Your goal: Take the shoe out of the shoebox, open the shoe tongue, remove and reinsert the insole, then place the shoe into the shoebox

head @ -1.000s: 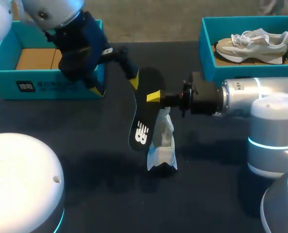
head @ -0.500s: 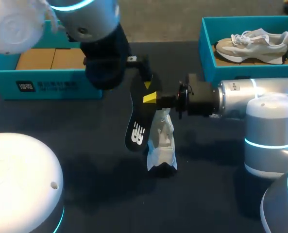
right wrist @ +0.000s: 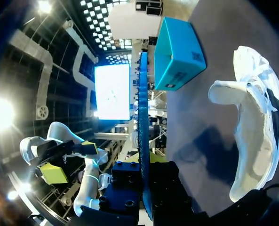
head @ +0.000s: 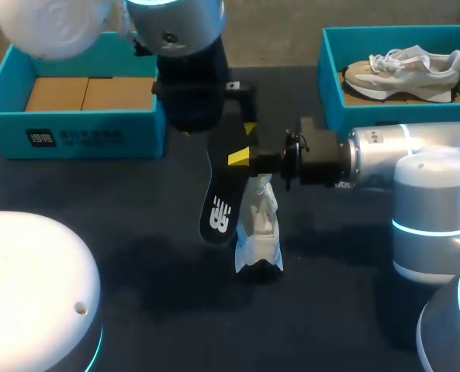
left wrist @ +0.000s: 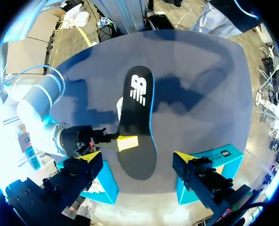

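My right gripper point(head: 241, 157) is shut on a black insole point(head: 223, 186) and holds it flat above the table. Seen edge-on in the right wrist view, the insole point(right wrist: 142, 117) shows as a thin blue-black strip between the fingers of the right gripper point(right wrist: 144, 188). My left gripper point(head: 243, 116) hangs open over the insole's far end. In the left wrist view the insole point(left wrist: 138, 108) lies between the spread fingers of the left gripper point(left wrist: 135, 159) without touching them. A white shoe point(head: 259, 229) lies on the table under the insole, its tongue pulled open point(right wrist: 252, 136).
A teal shoebox point(head: 329, 93) at the back right holds a second light shoe point(head: 404, 70). Another teal box point(head: 74, 136) at the back left holds cardboard inserts. The same box point(right wrist: 177, 47) shows beyond the shoe in the right wrist view.
My left arm has swung right from the back-left box until its open gripper is over the insole's far end. The right gripper with the insole shifted slightly left, then stayed put.
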